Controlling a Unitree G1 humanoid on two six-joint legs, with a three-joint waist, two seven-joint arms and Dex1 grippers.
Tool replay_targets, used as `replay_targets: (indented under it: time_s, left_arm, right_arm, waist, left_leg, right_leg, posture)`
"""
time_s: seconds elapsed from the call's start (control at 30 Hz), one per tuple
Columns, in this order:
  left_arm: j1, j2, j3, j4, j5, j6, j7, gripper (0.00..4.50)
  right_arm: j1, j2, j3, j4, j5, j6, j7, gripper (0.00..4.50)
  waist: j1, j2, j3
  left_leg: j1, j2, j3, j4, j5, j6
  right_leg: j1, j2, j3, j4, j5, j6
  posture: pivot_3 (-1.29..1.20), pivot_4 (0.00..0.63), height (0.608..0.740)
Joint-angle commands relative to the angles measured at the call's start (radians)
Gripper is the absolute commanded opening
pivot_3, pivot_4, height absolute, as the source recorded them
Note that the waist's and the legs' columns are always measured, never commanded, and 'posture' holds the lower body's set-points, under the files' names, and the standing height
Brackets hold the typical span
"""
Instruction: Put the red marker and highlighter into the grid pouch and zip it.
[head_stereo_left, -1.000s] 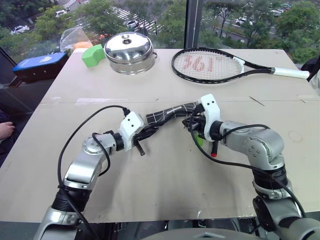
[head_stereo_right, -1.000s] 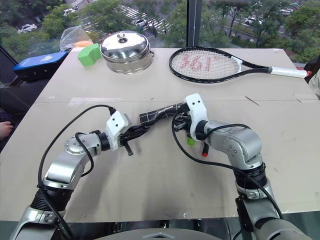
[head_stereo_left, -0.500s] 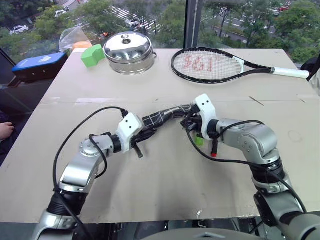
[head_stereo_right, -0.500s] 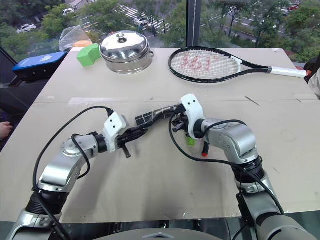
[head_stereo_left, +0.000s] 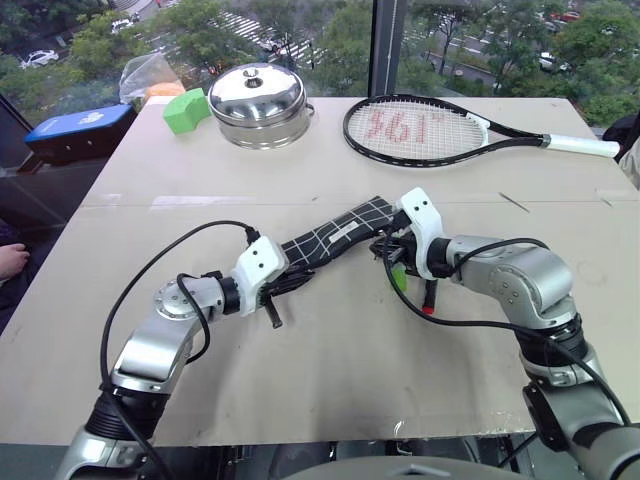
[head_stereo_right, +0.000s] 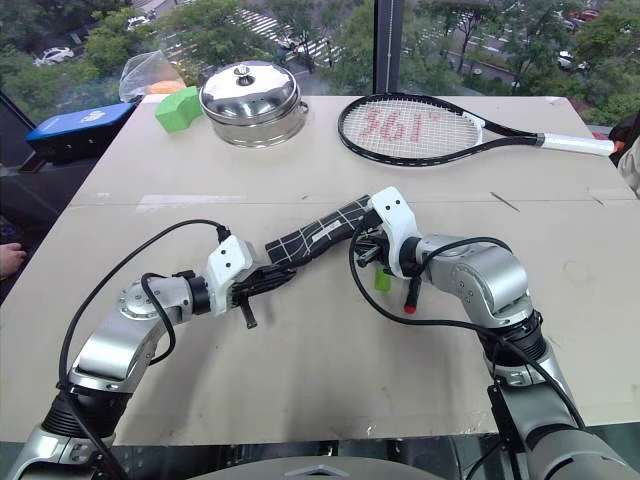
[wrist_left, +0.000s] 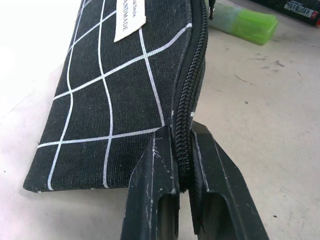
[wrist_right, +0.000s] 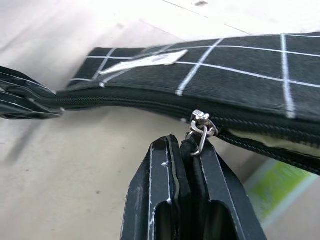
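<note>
- The grid pouch (head_stereo_left: 335, 237) is flat black woven fabric crossed by thin white lines, stretched between the two grippers above the pale matte table (head_stereo_left: 330, 370).
- A small white label (wrist_left: 129, 19) is sewn onto its face (the print reads "HANDMADE").
- The left gripper (wrist_left: 184, 160) has its two scuffed black fingers pressed together on the pouch's corner, pinching the toothed zipper edge.
- The right gripper (wrist_right: 189, 150) is clamped on the dark zipper pull (wrist_right: 186, 148), which hangs from a small metal link; beyond the slider the zipper gapes, showing pale lining.
- The highlighter (wrist_left: 245, 22), stubby and light green with a translucent cap, lies on the table just beside the pouch, under the right gripper.
- The red marker (head_stereo_left: 428, 298), slim and dark with a red end, lies near it beside the right forearm.
- Further back sit a shiny round steel lidded pot (head_stereo_left: 258, 103), a green block (head_stereo_left: 184, 110) and a strung tennis racket (head_stereo_left: 450, 130).
</note>
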Motion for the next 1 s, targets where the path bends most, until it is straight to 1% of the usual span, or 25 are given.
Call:
replay_targets:
  time_s: [0.03, 0.23, 0.33, 0.5, 0.67, 0.87, 1.0]
  left_arm:
    - [-0.015, 0.0, -0.002, -0.046, -0.02, -0.001, -0.012, 0.0]
    - [-0.017, -0.007, -0.004, -0.049, -0.025, 0.006, -0.018, 0.0]
    - [-0.01, -0.004, -0.002, -0.054, -0.028, 0.011, -0.025, 0.0]
    - [0.021, 0.035, 0.004, -0.054, -0.03, 0.012, -0.067, 0.0]
    - [0.044, 0.065, -0.017, -0.065, -0.044, 0.027, -0.116, 0.0]
    - [0.025, 0.048, -0.03, -0.1, -0.104, 0.12, -0.119, 0.0]
    - [0.011, 0.036, -0.032, -0.114, -0.134, 0.17, -0.107, 0.0]
  right_arm:
    - [-0.014, 0.006, 0.025, -0.053, 0.001, -0.006, 0.015, 0.05]
    - [-0.024, -0.003, 0.084, -0.052, -0.032, -0.032, 0.03, 0.05]
    - [-0.024, -0.008, 0.09, -0.045, -0.045, -0.042, 0.035, 0.05]
    - [-0.012, -0.081, 0.052, -0.031, -0.059, -0.055, 0.069, 0.05]
    - [-0.024, -0.147, 0.052, -0.031, -0.064, -0.06, 0.112, 0.05]
    - [-0.028, -0.188, 0.081, -0.072, -0.064, -0.046, 0.156, 0.05]
    - [-0.019, -0.198, 0.086, -0.104, -0.064, -0.03, 0.158, 0.05]
  waist:
    - [0.0, 0.0, 0.0]
    - [0.0, 0.0, 0.0]
    - [0.0, 0.0, 0.0]
    - [0.0, 0.0, 0.0]
    - [0.0, 0.0, 0.0]
    - [0.001, 0.0, 0.001]
    - [0.001, 0.0, 0.001]
  left_leg:
    - [0.0, 0.0, 0.0, 0.0, 0.0, 0.0]
    - [0.0, 0.0, 0.0, 0.0, 0.0, 0.0]
    - [0.0, 0.0, 0.0, 0.0, 0.0, 0.0]
    - [0.0, 0.0, 0.0, 0.0, 0.0, 0.0]
    - [0.0, 0.0, 0.0, 0.0, 0.0, 0.0]
    - [0.0, 0.0, 0.0, 0.0, 0.0, 0.001]
    - [0.0, 0.0, -0.001, 0.0, 0.0, 0.0]
  right_leg:
    - [0.0, 0.0, 0.0, 0.0, 0.0, 0.0]
    - [0.0, 0.0, 0.0, 0.0, 0.0, 0.0]
    - [0.0, 0.0, 0.0, 0.0, 0.0, 0.0]
    - [0.0, 0.0, 0.0, 0.0, 0.0, 0.0]
    - [0.0, 0.0, 0.0, -0.001, 0.0, 0.0]
    - [0.0, -0.001, 0.0, -0.001, 0.0, 0.0]
    - [0.0, -0.001, -0.001, -0.001, 0.0, 0.0]
  posture:
    - [0.0, 0.15, 0.74]
    - [0.0, 0.15, 0.74]
    - [0.0, 0.15, 0.74]
    - [0.0, 0.15, 0.74]
    - [0.0, 0.15, 0.74]
    - [0.0, 0.15, 0.74]
    - [0.0, 0.15, 0.74]
